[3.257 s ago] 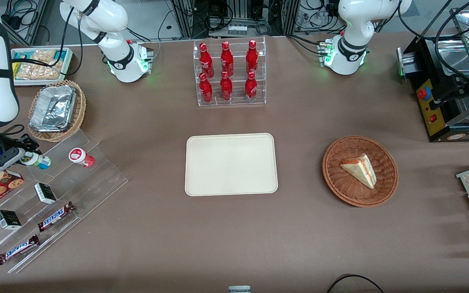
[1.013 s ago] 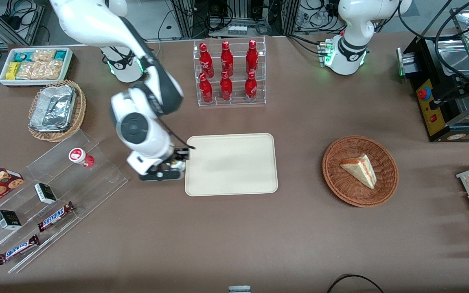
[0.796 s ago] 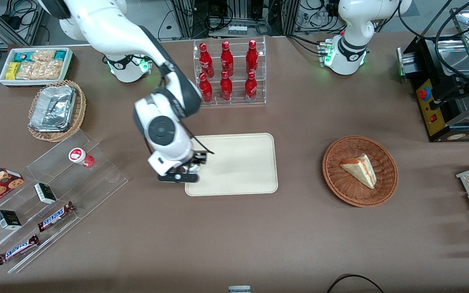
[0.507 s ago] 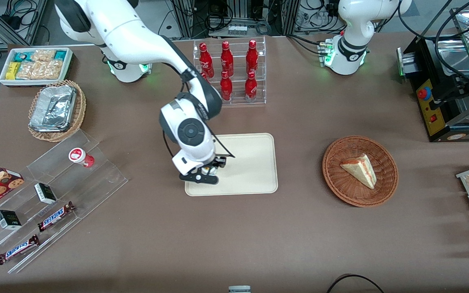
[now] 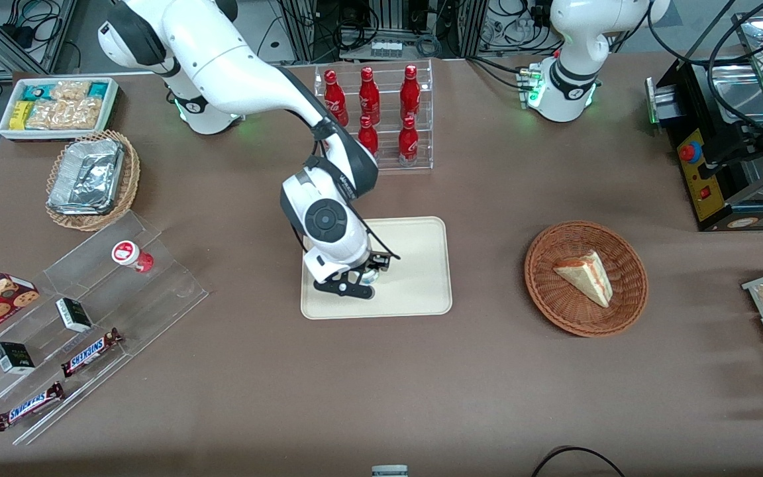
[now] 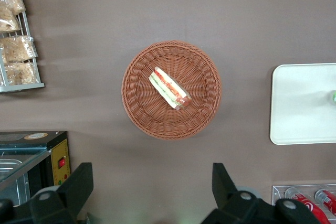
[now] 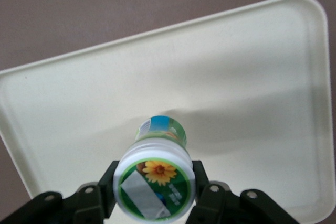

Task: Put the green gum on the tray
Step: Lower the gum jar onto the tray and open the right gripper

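My right gripper (image 5: pixel 363 279) is shut on the green gum (image 7: pixel 154 182), a small bottle with a white-and-green lid and a flower on top. It holds the bottle over the cream-beige tray (image 5: pixel 421 265), above the tray's half nearer the working arm's end. In the right wrist view the tray (image 7: pixel 252 77) fills the space under the bottle. In the front view only a sliver of the green gum (image 5: pixel 371 276) shows under the wrist. I cannot tell whether the bottle touches the tray.
A clear stepped rack (image 5: pixel 156 285) toward the working arm's end holds a red-lidded bottle (image 5: pixel 131 255), small boxes and Snickers bars. A clear rack of red bottles (image 5: pixel 375 119) stands farther from the front camera than the tray. A wicker basket with a sandwich (image 5: pixel 585 278) lies toward the parked arm's end.
My right gripper took the green gum from the stepped rack and has carried it sideways to above the tray. In the last half second it moved a little further over the tray.
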### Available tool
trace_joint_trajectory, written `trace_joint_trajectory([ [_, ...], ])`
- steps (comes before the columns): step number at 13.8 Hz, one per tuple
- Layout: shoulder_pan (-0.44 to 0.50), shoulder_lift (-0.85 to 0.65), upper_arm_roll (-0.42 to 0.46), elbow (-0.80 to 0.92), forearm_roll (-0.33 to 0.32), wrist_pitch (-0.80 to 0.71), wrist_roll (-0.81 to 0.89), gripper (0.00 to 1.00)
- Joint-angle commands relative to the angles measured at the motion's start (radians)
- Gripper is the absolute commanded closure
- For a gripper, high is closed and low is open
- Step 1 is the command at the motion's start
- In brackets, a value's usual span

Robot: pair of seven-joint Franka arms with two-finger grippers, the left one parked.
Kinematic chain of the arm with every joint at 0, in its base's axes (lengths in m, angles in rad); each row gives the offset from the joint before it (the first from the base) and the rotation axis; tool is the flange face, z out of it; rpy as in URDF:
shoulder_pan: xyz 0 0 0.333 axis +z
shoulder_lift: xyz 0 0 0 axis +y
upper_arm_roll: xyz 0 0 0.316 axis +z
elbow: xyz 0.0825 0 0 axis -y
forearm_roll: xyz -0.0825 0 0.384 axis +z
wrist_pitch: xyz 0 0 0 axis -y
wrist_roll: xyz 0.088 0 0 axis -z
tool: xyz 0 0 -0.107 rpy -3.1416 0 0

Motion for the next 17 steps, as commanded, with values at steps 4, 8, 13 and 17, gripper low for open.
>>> trace_joint_trajectory([
  [4,0.037,0.05,-0.01,0.046,-0.002,0.007,0.012,1.0],
  [8,0.045,0.061,-0.012,0.044,-0.035,0.021,0.014,1.0],
  [13,0.051,0.062,-0.01,0.036,-0.099,0.034,0.014,0.0],
  [17,0.053,0.061,-0.01,0.036,-0.136,0.034,0.009,0.0],
])
